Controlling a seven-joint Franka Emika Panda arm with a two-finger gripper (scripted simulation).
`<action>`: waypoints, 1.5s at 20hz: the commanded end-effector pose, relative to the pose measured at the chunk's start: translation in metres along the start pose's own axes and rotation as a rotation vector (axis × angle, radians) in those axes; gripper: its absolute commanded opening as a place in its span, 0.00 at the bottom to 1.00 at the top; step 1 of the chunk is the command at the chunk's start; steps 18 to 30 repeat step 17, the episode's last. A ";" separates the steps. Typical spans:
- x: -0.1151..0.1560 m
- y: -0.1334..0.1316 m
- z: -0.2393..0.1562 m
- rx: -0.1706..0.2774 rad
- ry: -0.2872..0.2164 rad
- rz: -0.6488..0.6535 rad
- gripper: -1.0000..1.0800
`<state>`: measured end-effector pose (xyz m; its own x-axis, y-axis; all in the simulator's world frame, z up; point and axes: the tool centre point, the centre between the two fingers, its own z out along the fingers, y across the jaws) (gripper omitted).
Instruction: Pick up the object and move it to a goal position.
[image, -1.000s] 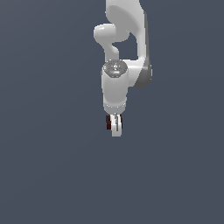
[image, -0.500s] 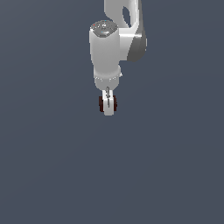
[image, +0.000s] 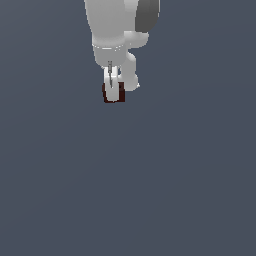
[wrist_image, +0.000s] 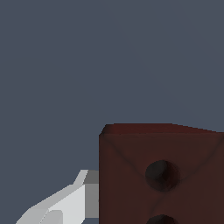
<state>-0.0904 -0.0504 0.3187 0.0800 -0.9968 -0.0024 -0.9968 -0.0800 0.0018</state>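
The object is a small dark reddish-brown block (image: 113, 93) held between the white fingers of my gripper (image: 113, 90), high in the exterior view. The gripper hangs below the white arm and is shut on the block. In the wrist view the block (wrist_image: 159, 175) fills the near corner, with dark dots on its face. One white finger (wrist_image: 70, 203) presses against its side. The other finger is hidden behind the block.
A plain dark grey-blue surface (image: 150, 190) fills both views. No other objects or goal marker show.
The arm has risen and moved toward the top of the exterior view with the block in the gripper. The wrist has turned.
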 end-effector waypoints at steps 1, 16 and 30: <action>0.006 0.011 -0.022 0.001 0.002 0.000 0.00; 0.025 0.041 -0.086 0.002 0.003 -0.001 0.00; 0.025 0.041 -0.087 0.002 0.003 -0.001 0.00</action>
